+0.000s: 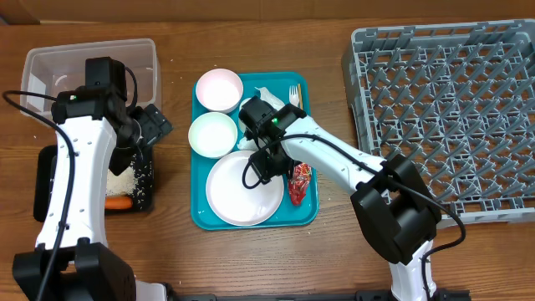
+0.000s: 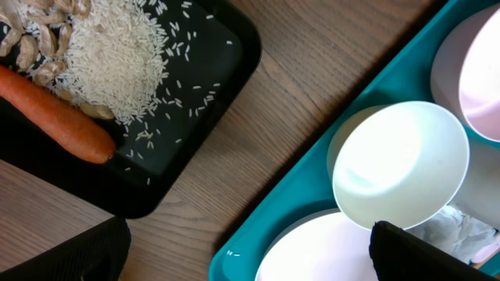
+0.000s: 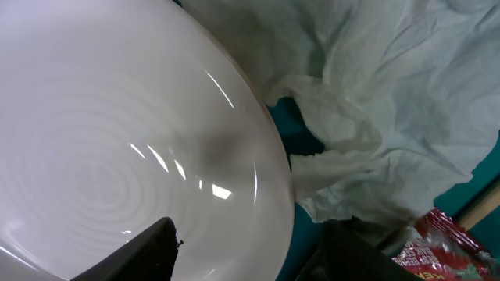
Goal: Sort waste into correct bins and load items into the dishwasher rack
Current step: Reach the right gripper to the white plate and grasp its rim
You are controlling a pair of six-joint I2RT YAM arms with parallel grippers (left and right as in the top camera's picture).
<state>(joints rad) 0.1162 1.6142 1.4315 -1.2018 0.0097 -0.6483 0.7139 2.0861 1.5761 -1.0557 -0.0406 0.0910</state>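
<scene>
Right gripper [image 3: 250,250] first: its jaws stand apart, straddling the rim of the plate [image 3: 117,140] at roughly its 1 o'clock. The crumpled napkin [image 3: 375,117] is just beside the outer finger, and I see nothing clamped. I judge the plate is the target, so I'd stay astride the rim while squeezing. Otherwise I pinch paper with the china and drag the napkin. The red wrapper [image 3: 437,242] lies near, at the plate's 3 o'clock, so I'd keep clear of it. Left gripper [image 2: 250,261] hangs wide apart and empty between the black tray [image 2: 211,70] and the teal tray [image 2: 312,179]. I reckon the napkin belongs in the clear tub [image 1: 50,63].
</scene>
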